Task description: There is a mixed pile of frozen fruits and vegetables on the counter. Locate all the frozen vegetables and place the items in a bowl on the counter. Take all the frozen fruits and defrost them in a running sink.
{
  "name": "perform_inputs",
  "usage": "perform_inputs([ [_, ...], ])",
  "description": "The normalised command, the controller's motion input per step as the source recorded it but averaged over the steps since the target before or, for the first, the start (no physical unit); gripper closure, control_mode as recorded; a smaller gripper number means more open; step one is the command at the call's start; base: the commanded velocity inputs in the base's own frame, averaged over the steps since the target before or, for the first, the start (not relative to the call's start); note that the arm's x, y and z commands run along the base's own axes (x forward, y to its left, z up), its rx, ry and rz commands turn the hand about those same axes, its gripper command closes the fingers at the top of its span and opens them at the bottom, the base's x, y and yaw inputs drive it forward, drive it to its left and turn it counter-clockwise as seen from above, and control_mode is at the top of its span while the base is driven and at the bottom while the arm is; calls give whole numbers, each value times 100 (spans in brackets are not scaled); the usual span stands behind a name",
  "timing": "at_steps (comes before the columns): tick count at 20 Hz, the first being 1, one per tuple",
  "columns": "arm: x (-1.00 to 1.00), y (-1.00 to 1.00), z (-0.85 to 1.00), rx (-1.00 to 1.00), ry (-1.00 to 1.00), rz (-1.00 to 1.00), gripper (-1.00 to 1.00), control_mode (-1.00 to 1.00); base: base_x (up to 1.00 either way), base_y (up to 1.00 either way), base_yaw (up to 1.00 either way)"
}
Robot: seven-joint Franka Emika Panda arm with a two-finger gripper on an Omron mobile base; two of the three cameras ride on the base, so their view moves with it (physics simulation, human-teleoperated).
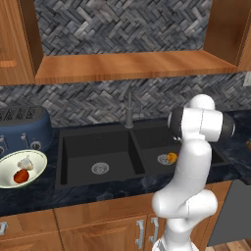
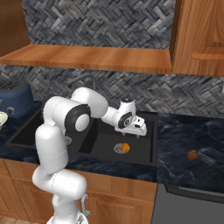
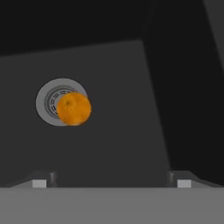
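One orange fruit (image 3: 74, 108) lies on the sink (image 1: 73, 147) drain; the gripper (image 3: 111, 181) (jaws spread, empty) should lift clear for the remaining fruit (image 2: 192, 155) on the counter (image 2: 192, 135).

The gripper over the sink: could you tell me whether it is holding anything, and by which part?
Nothing is held: the gripper is open above the orange fruit on the drain.

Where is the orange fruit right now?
The orange fruit lies on the floor of the sink's right basin, resting against the drain; in the right base view it sits just below the open end effector.
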Motion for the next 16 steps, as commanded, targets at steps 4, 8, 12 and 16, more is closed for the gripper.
perform_inputs([
  [4,-17,-8,35,0,-2,0,-100,-100,0,0,0],
  [8,-16,-7,35,0,-2,0,-100,-100,0,0,0],
  [12,-16,-9,29,0,-2,0,-100,-100,0,0,0],
  [16,-16,-3,14,0,-1,0,-100,-100,0,0,0],
])
